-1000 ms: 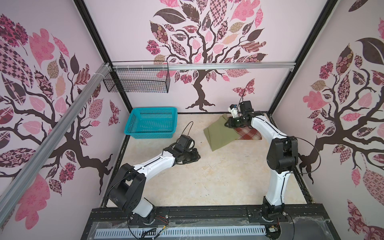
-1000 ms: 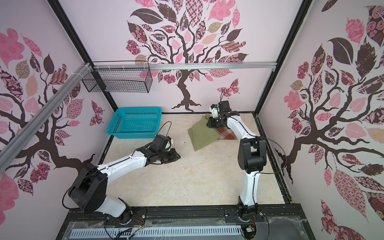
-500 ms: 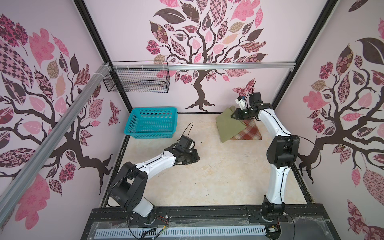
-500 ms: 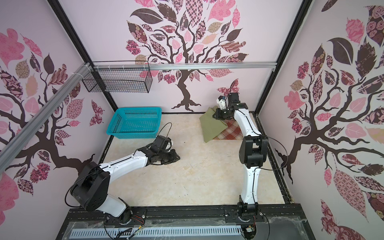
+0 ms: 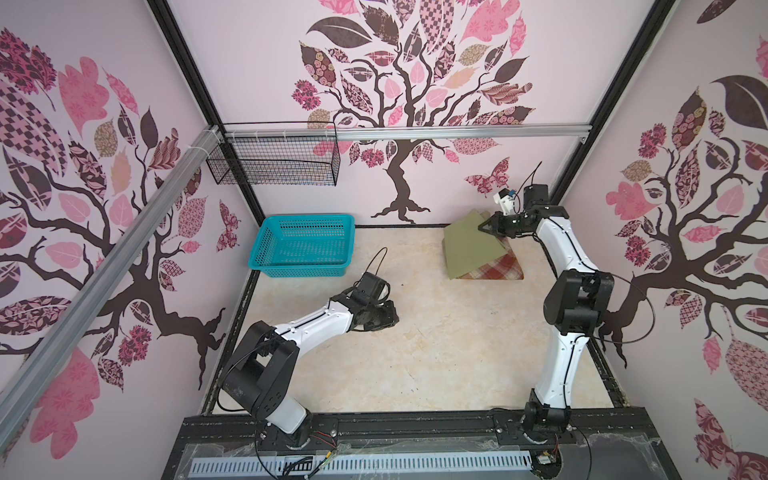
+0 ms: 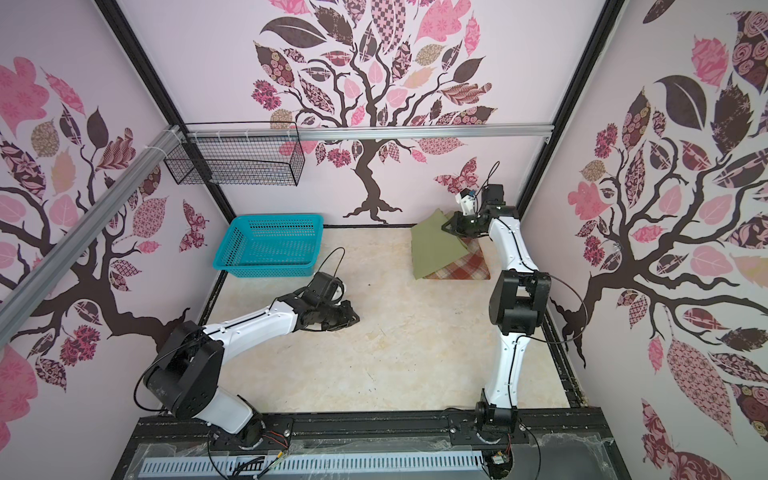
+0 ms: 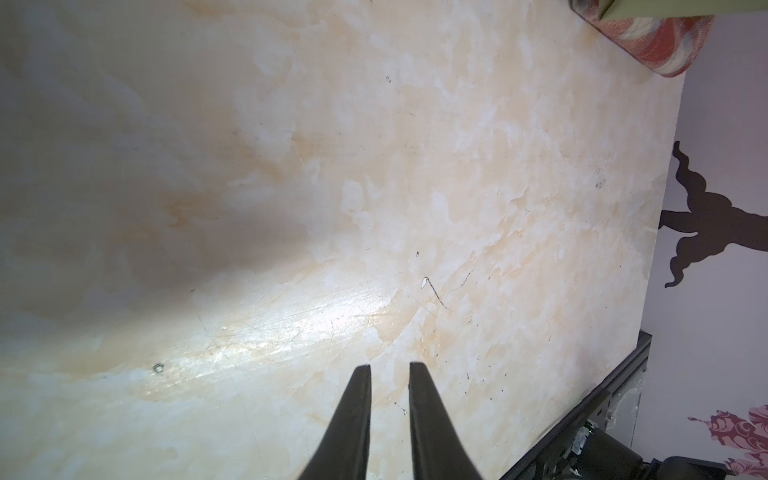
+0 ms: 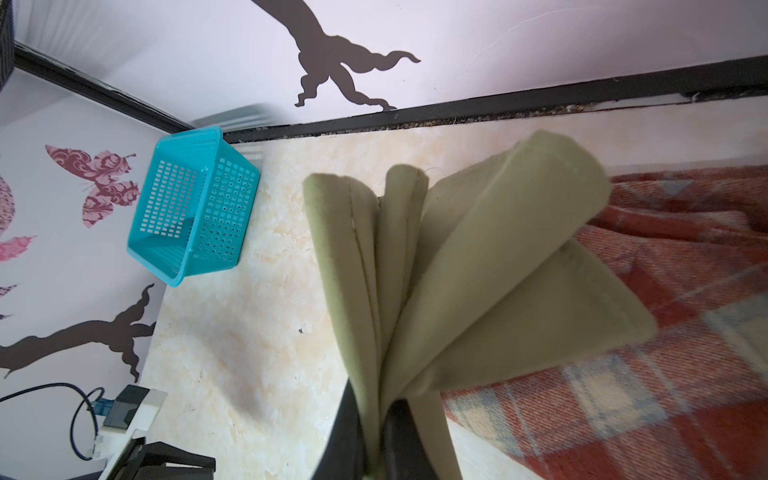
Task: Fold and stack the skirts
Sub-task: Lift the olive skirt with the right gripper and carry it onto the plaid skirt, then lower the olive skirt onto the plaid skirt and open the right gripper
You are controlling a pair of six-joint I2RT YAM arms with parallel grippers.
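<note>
The folded olive-green skirt (image 5: 469,249) (image 6: 436,249) lies at the back right, partly over the rust-red and cream plaid skirt (image 5: 500,270) (image 6: 467,268). My right gripper (image 5: 484,226) (image 6: 446,226) is shut on its far edge. In the right wrist view the gripper (image 8: 374,424) pinches several olive layers (image 8: 478,270), which fan out above the plaid cloth (image 8: 665,374). My left gripper (image 5: 392,319) (image 6: 355,320) hovers low over the bare table's middle left. Its jaws (image 7: 388,368) stand slightly apart and hold nothing. A plaid corner (image 7: 648,45) shows far off.
A turquoise plastic basket (image 5: 307,218) (image 6: 278,218) (image 8: 191,208) stands at the back left. A black wire basket (image 5: 274,162) hangs on the wall rail above it. The back wall and right wall are close to the skirts.
My right gripper has carried the olive-green skirt rightward and back, so it now covers more of the plaid skirt. The left arm has stayed still.
</note>
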